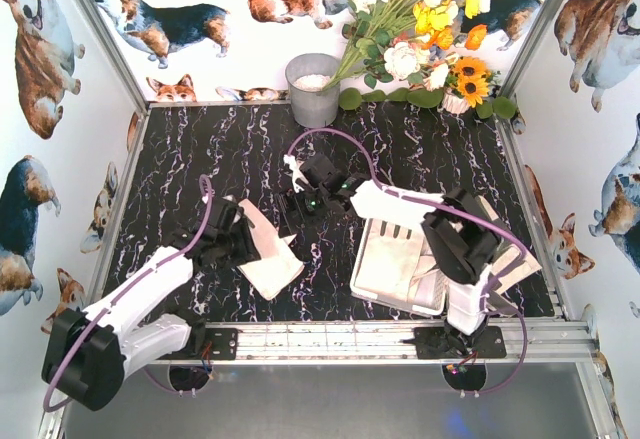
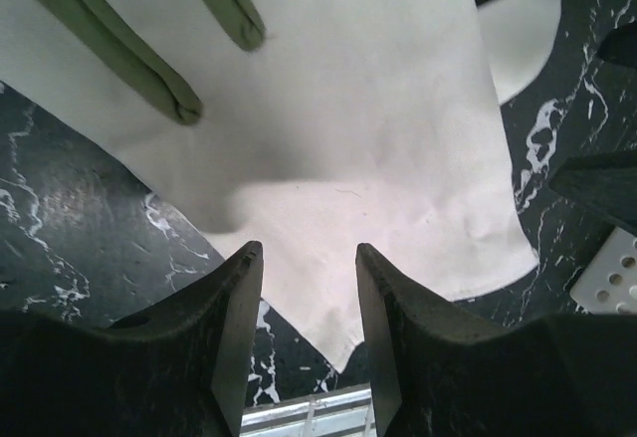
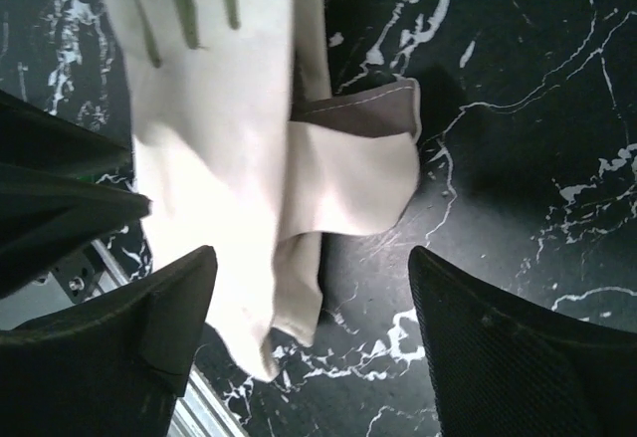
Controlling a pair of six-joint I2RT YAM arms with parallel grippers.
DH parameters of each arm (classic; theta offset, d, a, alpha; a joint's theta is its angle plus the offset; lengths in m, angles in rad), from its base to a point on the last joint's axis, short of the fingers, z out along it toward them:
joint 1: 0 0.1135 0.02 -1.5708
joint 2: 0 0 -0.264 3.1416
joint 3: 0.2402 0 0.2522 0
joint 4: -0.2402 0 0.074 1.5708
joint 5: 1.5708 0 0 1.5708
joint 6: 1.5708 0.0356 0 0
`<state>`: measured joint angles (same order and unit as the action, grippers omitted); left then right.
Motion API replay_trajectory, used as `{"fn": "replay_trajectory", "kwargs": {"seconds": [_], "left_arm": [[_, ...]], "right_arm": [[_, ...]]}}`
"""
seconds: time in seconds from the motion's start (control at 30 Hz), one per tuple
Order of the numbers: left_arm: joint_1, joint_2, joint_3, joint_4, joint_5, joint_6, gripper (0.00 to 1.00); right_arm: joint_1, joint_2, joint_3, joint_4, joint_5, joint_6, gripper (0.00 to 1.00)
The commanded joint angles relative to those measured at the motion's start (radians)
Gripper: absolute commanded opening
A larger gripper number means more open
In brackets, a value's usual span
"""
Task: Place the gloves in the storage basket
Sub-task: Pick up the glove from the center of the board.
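One cream-white glove lies flat on the black marble table at the near left. My left gripper stands open at its left edge. In the left wrist view the jaws are apart over the glove's pointed corner, with nothing pinched. My right gripper reaches in from the right and is wide open. The same glove lies on the table below it, one flap folded to show a grey-brown patch. The storage basket at the near right holds gloves. Another glove shows at its right side.
A grey metal bucket stands at the back, with a bunch of artificial flowers to its right. An aluminium rail runs along the near edge. Corgi-printed walls close in the left, right and back. The right arm's white link spans the basket's far end.
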<state>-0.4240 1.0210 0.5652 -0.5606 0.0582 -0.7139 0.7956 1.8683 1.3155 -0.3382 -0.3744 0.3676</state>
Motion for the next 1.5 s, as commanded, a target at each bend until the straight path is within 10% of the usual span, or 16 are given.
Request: {"fn": "replay_trajectory", "kwargs": {"seconds": [0.0,0.7,1.47], "left_arm": [[0.075,0.020,-0.016,0.060,0.033,0.077,0.37],[0.103,0.121,-0.083,0.078,0.046,0.038,0.24],[0.103,0.126,-0.089,0.090,0.076,0.040,0.24]], "right_arm": [[-0.025,0.069,0.076,0.038,-0.052,-0.030,0.81],[-0.038,0.281,0.205,0.001,-0.238,-0.118,0.79],[0.011,0.427,0.252,-0.001,-0.303,-0.025,0.53]]}}
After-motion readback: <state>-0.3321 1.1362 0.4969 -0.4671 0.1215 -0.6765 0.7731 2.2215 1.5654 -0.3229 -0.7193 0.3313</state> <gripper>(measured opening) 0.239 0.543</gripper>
